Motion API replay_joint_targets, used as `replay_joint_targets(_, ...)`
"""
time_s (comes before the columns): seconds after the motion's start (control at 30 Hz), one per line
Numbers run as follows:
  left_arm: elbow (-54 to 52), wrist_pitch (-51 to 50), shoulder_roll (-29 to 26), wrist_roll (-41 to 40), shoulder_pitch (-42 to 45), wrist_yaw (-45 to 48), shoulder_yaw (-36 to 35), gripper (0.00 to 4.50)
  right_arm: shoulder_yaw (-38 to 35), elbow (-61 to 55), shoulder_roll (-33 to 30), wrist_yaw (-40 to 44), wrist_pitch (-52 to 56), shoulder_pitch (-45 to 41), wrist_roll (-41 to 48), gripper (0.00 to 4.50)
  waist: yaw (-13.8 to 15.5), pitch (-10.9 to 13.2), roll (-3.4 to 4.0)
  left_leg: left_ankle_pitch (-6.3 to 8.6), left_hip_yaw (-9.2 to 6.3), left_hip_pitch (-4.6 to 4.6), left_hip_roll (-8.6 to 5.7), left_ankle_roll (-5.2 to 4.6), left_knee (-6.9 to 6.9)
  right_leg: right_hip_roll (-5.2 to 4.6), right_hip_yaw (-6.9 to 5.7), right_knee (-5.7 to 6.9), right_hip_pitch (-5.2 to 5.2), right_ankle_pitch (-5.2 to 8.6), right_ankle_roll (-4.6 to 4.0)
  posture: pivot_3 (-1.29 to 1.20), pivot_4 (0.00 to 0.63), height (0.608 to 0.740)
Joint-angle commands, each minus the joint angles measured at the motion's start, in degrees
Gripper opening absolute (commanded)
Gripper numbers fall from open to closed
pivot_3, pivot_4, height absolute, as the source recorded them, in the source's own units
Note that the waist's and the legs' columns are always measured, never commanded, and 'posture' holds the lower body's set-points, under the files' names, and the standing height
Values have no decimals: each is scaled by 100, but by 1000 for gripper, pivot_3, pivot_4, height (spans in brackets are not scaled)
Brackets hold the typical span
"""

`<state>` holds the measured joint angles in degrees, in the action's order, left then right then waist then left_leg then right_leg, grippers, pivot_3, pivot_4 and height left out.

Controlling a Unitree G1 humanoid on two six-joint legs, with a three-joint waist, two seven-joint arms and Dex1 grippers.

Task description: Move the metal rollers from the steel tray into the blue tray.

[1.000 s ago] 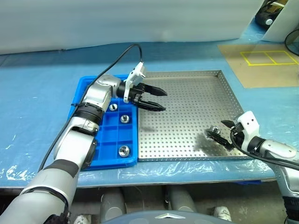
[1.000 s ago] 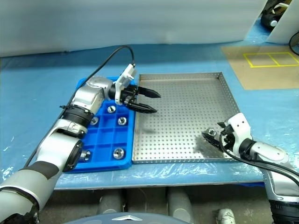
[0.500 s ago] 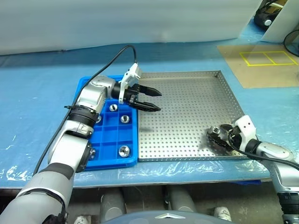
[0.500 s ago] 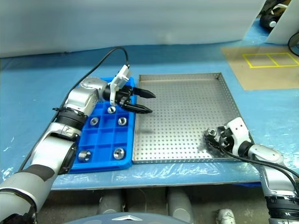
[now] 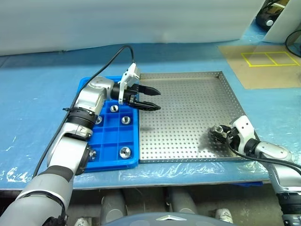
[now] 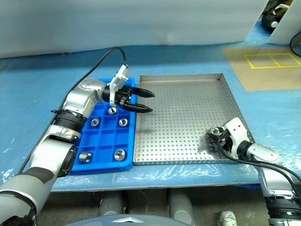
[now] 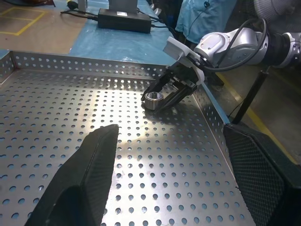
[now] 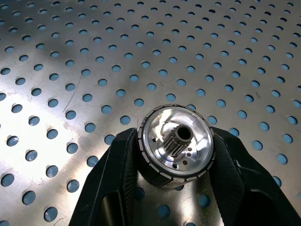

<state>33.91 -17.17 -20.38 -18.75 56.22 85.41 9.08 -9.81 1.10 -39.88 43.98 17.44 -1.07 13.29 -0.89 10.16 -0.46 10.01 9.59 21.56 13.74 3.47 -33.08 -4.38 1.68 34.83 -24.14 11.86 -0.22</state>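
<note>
Steel tray: one metal roller is kept near its right rim.
Right gripper: fingers are closed on this roller.
Left gripper: fingers are spread apart, nothing is held, above the blue tray edge.

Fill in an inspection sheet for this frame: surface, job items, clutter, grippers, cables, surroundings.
Surface: blue plastic sheet over the table.
Job's things: square perforated steel tray holds one shiny metal roller; blue compartmented plastic tray holds five rollers.
Clutter: black box with cables on the blue sheet beyond the steel tray.
Grippers: right gripper shut on the roller at the steel tray's near right corner; left gripper open, empty, over the trays' shared edge.
Cables: black cable on left arm.
Surroundings: yellow floor markings.
</note>
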Motion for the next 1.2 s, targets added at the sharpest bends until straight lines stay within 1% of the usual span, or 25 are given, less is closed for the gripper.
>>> replay_joint_targets(0.03, 210, 170, -80, 35, 332, -358, -323, 3721, 97, 126, -44, -122, 23, -151, -188, 1768, 1, 0, 0, 0, 0, 0, 0, 0, 0, 0, 0, 0, 0, 0, 0, -369, 150, 740)
replay_joint_targets(0.13, 544, 192, -121, -54, 588, -592, -577, 3721, 173, 9, -31, -101, 33, -400, -201, 1768, 0, 1, 0, 0, 0, 2, 1, 1, 1, 1, -1, 0, -2, 0, 0, -361, 150, 740)
replay_joint_targets(0.3, 1139, 550, -254, 126, 890, -956, -824, 3721, 491, -441, 51, -7, 181, -1064, -160, 1768, 1, 1, 2, 0, 0, 8, 0, 1, 12, 3, -1, -6, -11, 0, 1, -332, 150, 740)
replay_joint_targets(0.37, 1234, 572, -343, 143, 928, -922, -869, 3721, 650, -627, 126, 46, 295, -1411, -96, 1768, -1, 2, 3, 0, 0, 11, 0, 1, 14, 4, -1, -6, -15, 0, 1, -321, 150, 740)
replay_joint_targets(0.43, 1075, 387, -470, 80, 847, -710, -867, 3721, 808, -846, 236, 146, 477, -1770, 40, 1768, 16, 4, 3, -1, 0, 12, 1, 3, 18, 5, -2, -5, -17, -1, 1, -299, 150, 740)
replay_joint_targets(0.6, -218, -263, -999, -128, 27, -229, -774, 3721, 1419, -1168, 710, 632, 1013, -2688, 466, 1768, 32, 4, 5, -10, 1, 2, 4, 16, 47, 5, -4, -6, -20, 0, 0, -209, 150, 740)
replay_joint_targets(0.7, -1109, -702, -1376, -283, -641, -381, -935, 3721, 2035, -880, 1190, 920, 925, -3207, 382, 1768, 88, 5, 5, -23, 0, -2, 11, 39, 74, 5, -7, -4, -23, 0, -1, -131, 150, 740)
replay_joint_targets(0.8, -1822, -1091, -1628, -502, -1126, -583, -1102, 3721, 2366, -524, 1528, 1141, 753, -3541, 294, 1768, 184, 6, 5, -39, -3, 11, 17, 66, 86, 7, -14, 3, -46, 1, -3, -62, 150, 740)
replay_joint_targets(0.87, -2423, -1469, -1874, -734, -1568, -789, -1368, 3721, 2619, -211, 1773, 1362, 560, -3753, 242, 1768, 292, 6, 4, -44, -9, 36, 18, 73, 85, 6, -16, 6, -67, 1, -3, 3, 150, 740)
replay_joint_targets(0.93, -2791, -1768, -2020, -929, -1822, -977, -1563, 3721, 2741, 38, 1923, 1491, 406, -3875, 189, 1768, 374, 6, 4, -44, -11, 46, 18, 73, 84, 6, -23, 8, -77, 1, -3, 68, 150, 740)
replay_joint_targets(1.0, -3303, -2079, -2269, -1079, -2287, -1243, -1870, 3721, 2900, 320, 2122, 1682, 224, -3982, 152, 1768, 476, 6, 3, -44, -17, 54, 17, 75, 85, 4, -36, 9, -81, 1, -4, 120, 150, 740)
replay_joint_targets(1.1, -3948, -2423, -2556, -1362, -2900, -1505, -2256, 3721, 3064, 684, 2319, 1939, -50, -4089, 54, 1768, 551, 6, 3, -44, -20, 56, 17, 77, 88, 3, -57, 12, -85, 2, -4, 195, 150, 740)
replay_joint_targets(1.2, -4685, -2798, -2814, -1681, -3713, -1778, -2842, 3721, 3198, 1041, 2576, 2190, -263, -4202, 16, 1768, 642, 6, 3, -49, -33, 65, 19, 85, 88, 0, -70, 15, -89, 3, -6, 264, 150, 740)
